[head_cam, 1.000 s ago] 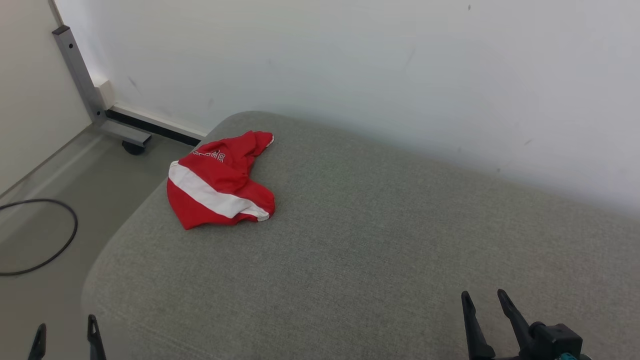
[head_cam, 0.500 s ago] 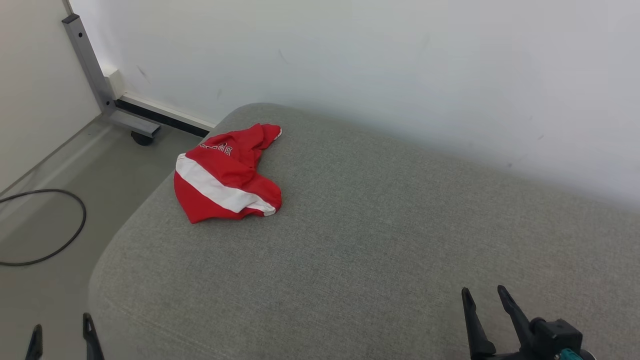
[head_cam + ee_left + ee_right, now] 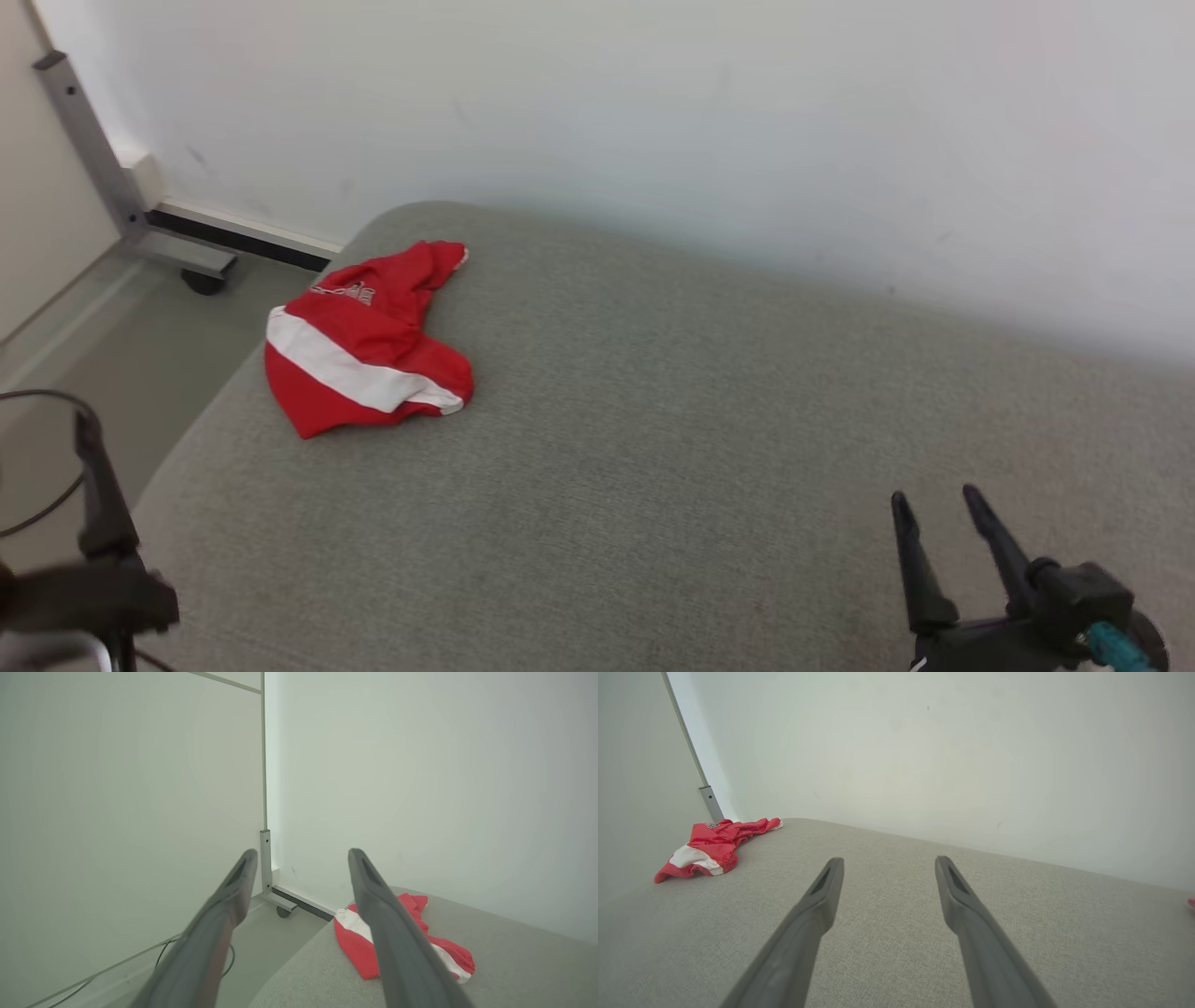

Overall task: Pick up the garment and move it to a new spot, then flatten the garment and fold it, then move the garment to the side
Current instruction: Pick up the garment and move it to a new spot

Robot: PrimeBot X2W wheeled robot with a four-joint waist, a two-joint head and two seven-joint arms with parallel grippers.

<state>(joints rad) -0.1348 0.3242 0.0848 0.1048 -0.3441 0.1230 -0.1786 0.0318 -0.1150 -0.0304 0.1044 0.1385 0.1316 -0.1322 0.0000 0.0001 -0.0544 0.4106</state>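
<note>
Head view: the whole picture has slid since a second ago, wall post and floor cable [image 3: 42, 511] along with everything else, so the camera has turned. The garment [image 3: 364, 345] has not moved on the grey cushion [image 3: 700, 420]. It lies crumpled, red with a white band, near the cushion's far left corner. What has really changed is the left tool [image 3: 89, 448]. A moment back only its tips poked up at the bottom edge, and now a dark finger stands much higher at the lower left, blurred with motion. Its second finger I cannot make out here. The right tool [image 3: 934, 497] has crept up slightly at the lower right, well apart from the cloth. I read this as the start of the reach for the first pick-up, with the left arm leading. Nothing has been lifted yet.

Left wrist view: the left tool's two fingers [image 3: 233, 896] are spread wide with nothing between them and touching nothing. They point toward the room corner. The garment [image 3: 355, 947] shows low down, partly behind the right-hand finger in this picture, on the cushion's edge and some way ahead.

Right wrist view: this tool's jaws are likewise released and empty, hovering above bare cushion. The garment [image 3: 705, 851] sits far off to the left near the cushion's edge, beside the metal post [image 3: 710, 798]. By my judgement the left arm is the better placed for the grab.
</note>
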